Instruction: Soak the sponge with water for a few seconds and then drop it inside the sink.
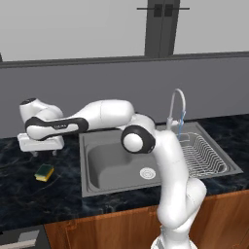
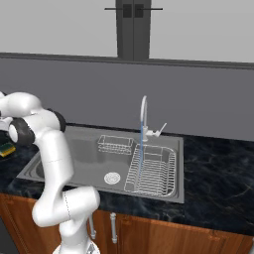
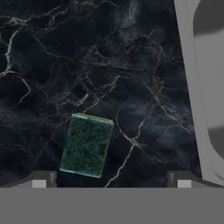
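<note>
The sponge (image 1: 44, 172) lies flat on the dark marble counter left of the sink (image 1: 102, 187), its green scrub side up. From the hand view the sponge (image 3: 86, 144) sits left of centre, nearer the left fingertip (image 3: 41, 179). My gripper (image 1: 44, 152) hangs a little above the sponge, open, with nothing between its fingers; in the hand view the gripper (image 3: 111, 180) has its tips spread wide. Water (image 1: 181, 127) runs in a thin blue stream from the faucet (image 1: 176, 104) at the sink's back right. At the left edge of the right base view the sponge (image 2: 6, 149) peeks out past the arm.
The sink rim (image 3: 192, 87) runs along the right of the hand view. A wire dish rack (image 1: 202, 155) fills the sink's right half, under the water (image 2: 141, 149). A grey wall stands behind the counter. Wooden cabinet fronts (image 2: 163, 238) lie below.
</note>
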{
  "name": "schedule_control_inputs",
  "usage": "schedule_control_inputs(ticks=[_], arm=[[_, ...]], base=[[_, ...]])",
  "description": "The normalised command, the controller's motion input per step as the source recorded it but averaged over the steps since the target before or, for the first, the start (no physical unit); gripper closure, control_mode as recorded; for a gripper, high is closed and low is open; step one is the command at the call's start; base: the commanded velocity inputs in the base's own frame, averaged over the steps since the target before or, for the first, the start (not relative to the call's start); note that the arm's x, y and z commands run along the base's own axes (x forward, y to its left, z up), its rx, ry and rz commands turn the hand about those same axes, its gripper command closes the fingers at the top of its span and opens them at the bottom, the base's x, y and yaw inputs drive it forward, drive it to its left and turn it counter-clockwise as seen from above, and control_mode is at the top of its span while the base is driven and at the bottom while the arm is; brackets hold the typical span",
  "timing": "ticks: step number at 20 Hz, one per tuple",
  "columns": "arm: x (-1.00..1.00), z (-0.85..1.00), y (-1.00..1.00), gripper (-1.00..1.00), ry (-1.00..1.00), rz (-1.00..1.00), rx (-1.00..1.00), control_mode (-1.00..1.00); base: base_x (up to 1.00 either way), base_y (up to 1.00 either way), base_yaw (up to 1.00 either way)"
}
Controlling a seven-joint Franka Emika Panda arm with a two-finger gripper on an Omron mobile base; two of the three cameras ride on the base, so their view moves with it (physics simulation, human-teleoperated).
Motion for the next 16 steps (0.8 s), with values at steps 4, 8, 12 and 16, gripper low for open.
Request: schedule_control_inputs(ticks=[4, 8, 12, 16], arm=[[0.12, -0.23, 0.03, -1.00, 0.00, 0.00, 0.09, -1.00], [0.00, -0.28, 0.07, -1.00, 0.00, 0.00, 0.09, -1.00], [0.02, -0.20, 0.07, -1.00, 0.01, 0.00, 0.08, -1.00], [0.00, -0.03, 0.09, -1.00, 0.06, 0.00, 0.02, -1.00]], base=[[0.00, 0.00, 0.00], [0.00, 0.00, 0.00], [0.00, 0.00, 0.00], [0.00, 0.00, 0.00]])
